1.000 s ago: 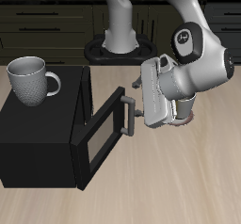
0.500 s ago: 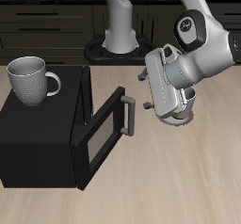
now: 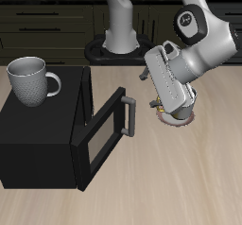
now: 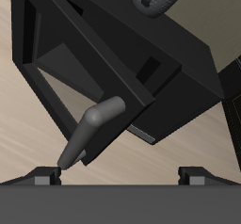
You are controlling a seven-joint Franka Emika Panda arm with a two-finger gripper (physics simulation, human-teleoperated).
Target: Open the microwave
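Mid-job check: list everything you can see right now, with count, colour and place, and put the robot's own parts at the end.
microwave: one, matte black, on the table at its left side; its windowed door stands partly open.
door handle: one, grey bar, on the door's free edge, clear of the gripper.
mugs: two, grey, one upright on top of the microwave, handle toward the arm, the other on a plate behind the gripper.
table: one, light wood, under everything.
cabinets: dark row with drawers, behind the table.
robot arm: one, white and grey, base at the table's back.
gripper: one, beside the open door, holding nothing; the wrist view shows its fingers spread apart.
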